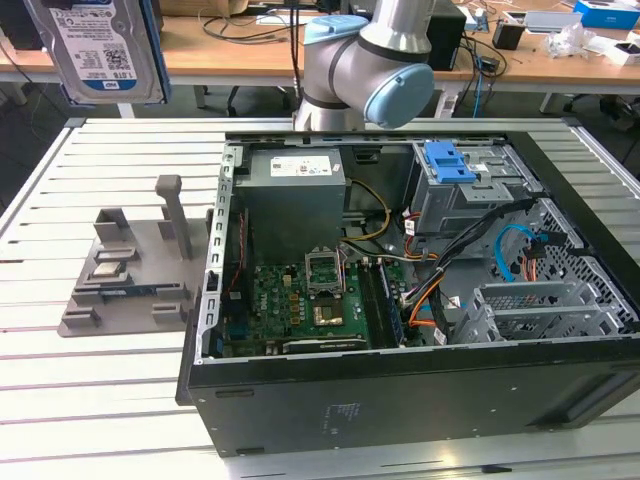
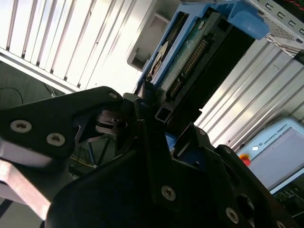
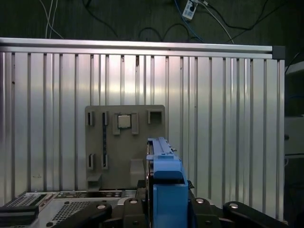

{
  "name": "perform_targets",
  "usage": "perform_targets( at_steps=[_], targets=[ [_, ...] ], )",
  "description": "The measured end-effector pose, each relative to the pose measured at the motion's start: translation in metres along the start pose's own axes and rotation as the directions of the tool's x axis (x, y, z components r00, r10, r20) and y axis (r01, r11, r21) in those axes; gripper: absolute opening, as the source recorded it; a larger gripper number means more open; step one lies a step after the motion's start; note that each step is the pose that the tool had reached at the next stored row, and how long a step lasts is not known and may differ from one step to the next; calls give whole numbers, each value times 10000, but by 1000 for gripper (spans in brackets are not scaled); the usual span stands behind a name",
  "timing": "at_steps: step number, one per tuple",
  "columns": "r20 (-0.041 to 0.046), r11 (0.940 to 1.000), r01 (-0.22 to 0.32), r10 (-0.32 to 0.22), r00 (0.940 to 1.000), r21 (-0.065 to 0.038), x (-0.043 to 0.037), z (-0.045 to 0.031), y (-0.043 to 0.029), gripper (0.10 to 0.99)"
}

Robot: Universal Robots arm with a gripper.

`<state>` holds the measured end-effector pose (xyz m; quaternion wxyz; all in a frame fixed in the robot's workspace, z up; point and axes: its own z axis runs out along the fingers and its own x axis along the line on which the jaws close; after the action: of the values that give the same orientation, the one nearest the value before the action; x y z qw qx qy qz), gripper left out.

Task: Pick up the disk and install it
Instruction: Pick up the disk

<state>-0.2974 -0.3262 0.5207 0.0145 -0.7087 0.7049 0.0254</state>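
Hanging high at the exterior view's upper left, the disk (image 1: 100, 50) shows its white-and-blue label, with its upper part cut off by the picture's edge. It is well above the slatted table (image 1: 100, 400) and clear of everything. In the second wrist view the gripper (image 2: 156, 118) has its black jaws closed on the disk's near end, holding it by the blue carrier. The connector row and circuit-board edge face the camera, and the label side is hidden. In the first wrist view the disk is seen edge-on, its lower end lost among the gripper's links. Below lies the grey stand (image 1: 130, 270). Beside that sits the open computer case (image 1: 400, 400), with the drive cage (image 1: 450, 165) inside.
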Motion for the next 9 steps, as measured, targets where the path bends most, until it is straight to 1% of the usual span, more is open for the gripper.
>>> perform_targets(
  at_steps=[5,7,9],
  targets=[
    [0,10000,0,0,10000,-1,1,0,-181,365],
    [0,10000,0,0,10000,-3,2,-1,-290,365],
    [-1,10000,2,-2,10000,-5,3,-2,-377,365]
  ],
)
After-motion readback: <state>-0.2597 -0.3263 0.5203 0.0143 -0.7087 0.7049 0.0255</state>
